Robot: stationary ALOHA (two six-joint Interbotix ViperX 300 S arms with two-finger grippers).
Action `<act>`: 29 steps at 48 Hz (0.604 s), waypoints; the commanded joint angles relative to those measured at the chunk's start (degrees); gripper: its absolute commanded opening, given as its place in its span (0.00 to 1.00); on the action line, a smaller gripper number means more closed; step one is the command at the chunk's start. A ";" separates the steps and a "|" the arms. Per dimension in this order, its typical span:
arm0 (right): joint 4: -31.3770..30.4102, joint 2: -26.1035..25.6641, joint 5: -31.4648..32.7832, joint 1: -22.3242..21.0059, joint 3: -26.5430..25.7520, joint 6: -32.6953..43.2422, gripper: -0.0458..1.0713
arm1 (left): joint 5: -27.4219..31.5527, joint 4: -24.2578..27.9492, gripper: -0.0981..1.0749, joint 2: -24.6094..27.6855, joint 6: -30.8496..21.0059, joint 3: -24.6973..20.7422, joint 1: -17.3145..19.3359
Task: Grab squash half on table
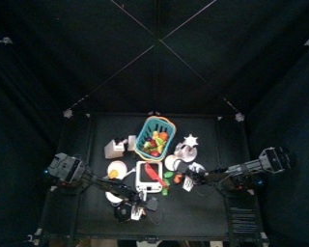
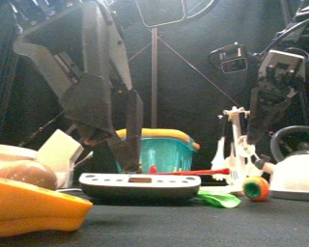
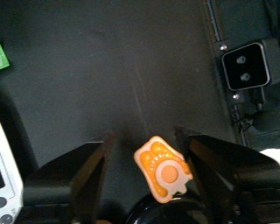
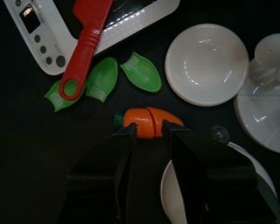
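Observation:
The squash half [image 3: 164,166] is a small orange-yellow chunk with a lumpy edge and a pale round spot. It lies on the black table [image 3: 95,79], seen in the left wrist view. My left gripper [image 3: 145,140] is open, with one jaw on each side of the squash half and a gap only to the left jaw. In the top view this gripper [image 1: 125,206] is near the table's front left. My right gripper [image 4: 150,136] is open just over a small orange toy with a green end [image 4: 146,122], right of the table's middle.
A white scale [image 2: 138,185] with a red knife [image 4: 81,44] stands mid-table, green leaves [image 4: 140,70] beside it. A white bowl [image 4: 213,61], a white kettle [image 2: 296,169] and a white stand [image 2: 235,145] are on the right. The teal basket [image 1: 157,136] is at the back. A yellow-orange shape [image 2: 28,210] is at the near left.

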 commanded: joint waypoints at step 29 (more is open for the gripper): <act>-0.09 -0.62 -0.53 -0.18 -0.53 0.09 0.67 | 9.32 7.47 0.96 3.69 -14.59 -4.31 -2.99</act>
